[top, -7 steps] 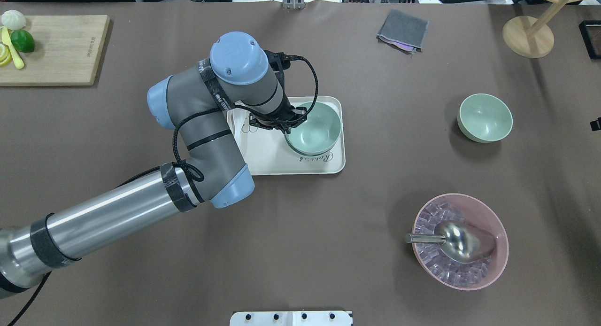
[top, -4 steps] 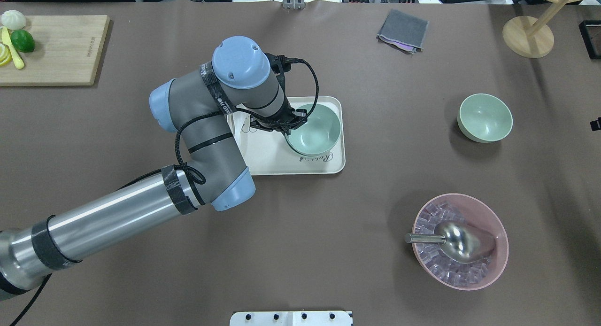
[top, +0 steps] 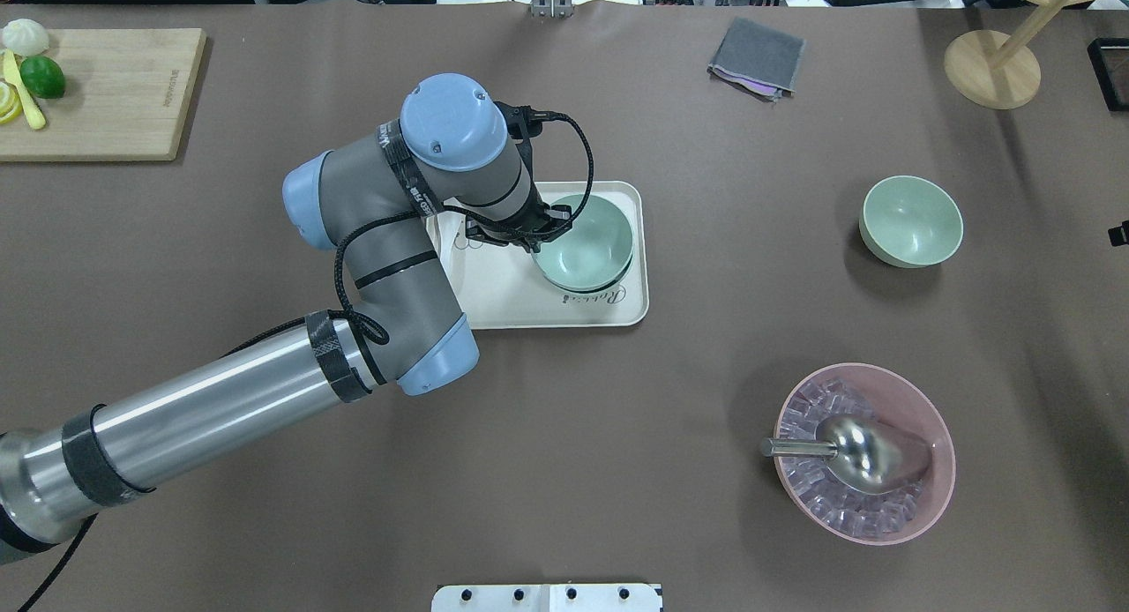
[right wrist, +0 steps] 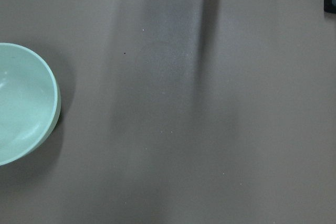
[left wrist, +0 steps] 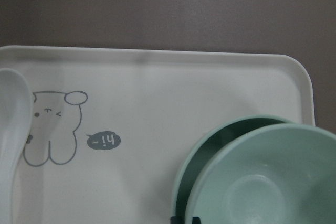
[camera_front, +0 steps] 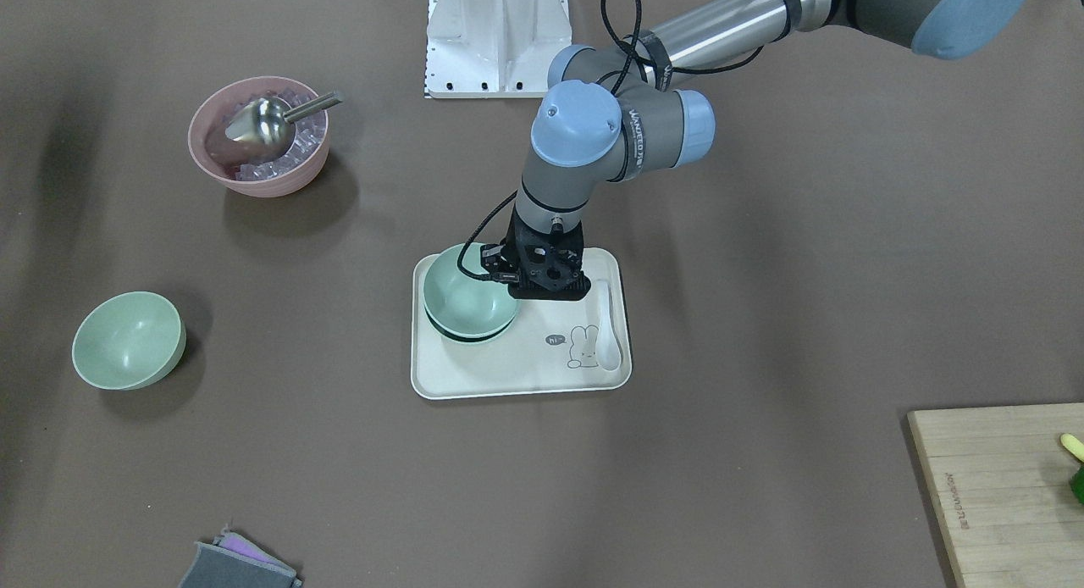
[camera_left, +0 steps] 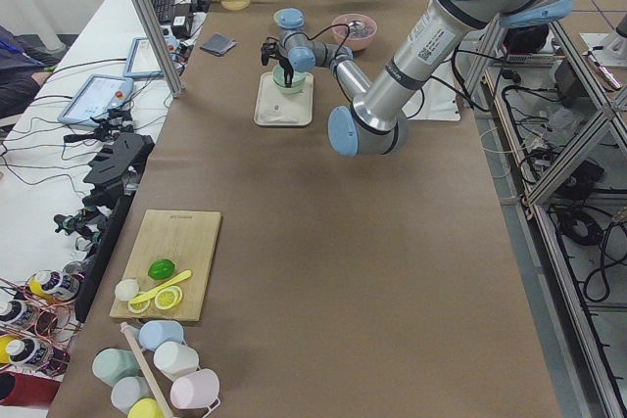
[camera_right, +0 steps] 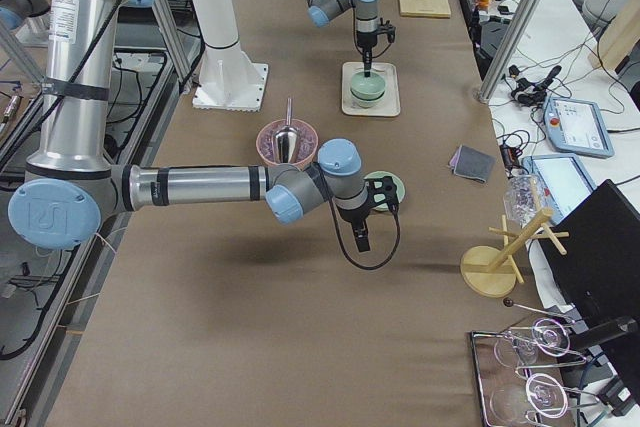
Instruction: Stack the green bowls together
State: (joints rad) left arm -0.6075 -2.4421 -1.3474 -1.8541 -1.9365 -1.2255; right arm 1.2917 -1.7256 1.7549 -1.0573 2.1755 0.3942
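- The brown table (top: 617, 471) is spread with every item listed below.
- The left arm (top: 220, 409) is reached out over the tray, with the wrist pointed straight down.
- The right arm (camera_right: 200, 187) is seen mainly from the table's right end, held low just beside the third green bowl.
- A wooden cutting board (top: 115, 100) is laid at the far left corner, well apart from the tray.
- The cream tray (top: 503, 303) is set near the table's middle and is printed with a rabbit.
- A pink bowl (top: 937, 436) filled with ice cubes is placed on the right, nearer the robot.
- The upper green bowl (top: 586, 242) is held slightly off-centre over the lower green bowl (left wrist: 202, 153), which is seated on the tray; whether the two are touching cannot be told.
- The third green bowl (top: 910, 221) is left alone on the table, upright, well to the right of the tray.
- A grey cloth (top: 758, 56) is folded by the far edge.
- A metal scoop (top: 860, 453) is rested in the pink bowl.
- A white spoon (left wrist: 13, 124) is laid on the tray beside the rabbit.
- The left gripper (top: 534, 240) appears to be closed on the upper green bowl's rim, though its fingertips are mostly hidden.
- How far the right gripper (camera_right: 361, 240) is opened cannot be told.
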